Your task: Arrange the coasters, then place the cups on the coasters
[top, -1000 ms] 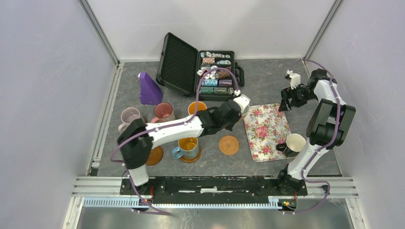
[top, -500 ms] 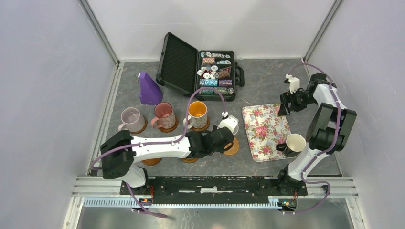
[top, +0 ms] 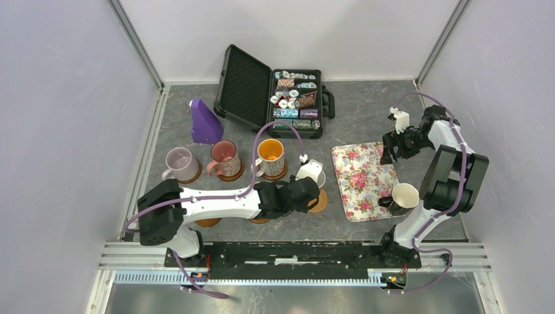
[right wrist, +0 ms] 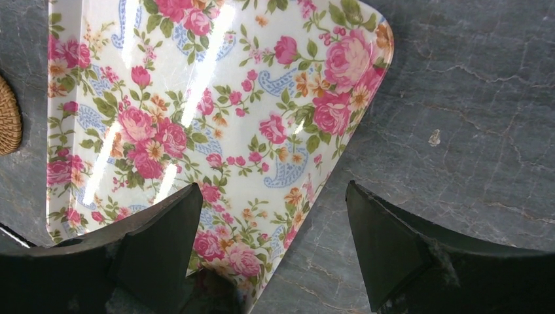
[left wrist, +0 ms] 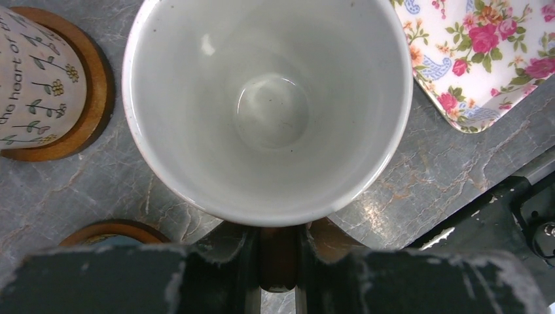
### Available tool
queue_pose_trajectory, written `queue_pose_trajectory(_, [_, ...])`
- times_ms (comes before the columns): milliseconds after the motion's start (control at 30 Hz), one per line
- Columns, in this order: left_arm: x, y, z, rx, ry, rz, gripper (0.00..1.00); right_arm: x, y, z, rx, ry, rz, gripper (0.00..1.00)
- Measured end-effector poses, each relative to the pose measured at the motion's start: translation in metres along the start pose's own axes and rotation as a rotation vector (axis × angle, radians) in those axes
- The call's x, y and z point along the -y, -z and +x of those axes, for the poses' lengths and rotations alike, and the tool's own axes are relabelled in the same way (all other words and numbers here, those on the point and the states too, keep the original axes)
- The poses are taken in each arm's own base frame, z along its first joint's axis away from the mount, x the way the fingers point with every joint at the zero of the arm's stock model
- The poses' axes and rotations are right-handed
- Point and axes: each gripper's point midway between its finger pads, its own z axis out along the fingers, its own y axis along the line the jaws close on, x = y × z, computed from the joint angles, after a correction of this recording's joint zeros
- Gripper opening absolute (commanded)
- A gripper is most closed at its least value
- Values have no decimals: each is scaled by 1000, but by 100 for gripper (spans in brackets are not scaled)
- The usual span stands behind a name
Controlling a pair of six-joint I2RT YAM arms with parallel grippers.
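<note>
Top view: the left gripper [top: 306, 188] is closed tight on the white cup [top: 313, 171], just left of the floral tray [top: 364, 190], over the tan coaster [top: 321, 202]. The right gripper [top: 391, 145] hangs above the tray's far right corner.

Left wrist view: the fingers [left wrist: 229, 256] pinch the cup's handle.

Right wrist view: the jaws are spread wide and hold nothing.
</note>
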Motion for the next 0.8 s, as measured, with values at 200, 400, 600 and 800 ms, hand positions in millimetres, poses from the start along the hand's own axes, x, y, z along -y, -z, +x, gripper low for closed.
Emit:
queue_pose_trajectory(200, [6,-11,12,-31,3,3,4,0,-1,3,-6,8,-1,88])
queue_pose_trajectory(400, [6,-19,26,-69,6,-12,5,0,-1,3,-8,16,-2,88])
queue_pose_trajectory(600, [9,-19,28,-80,16,1,20,-1,-4,8,-14,22,-8,88])
queue_pose_trajectory(800, [10,-21,28,-80,20,4,31,-2,-6,11,-18,26,-11,88])
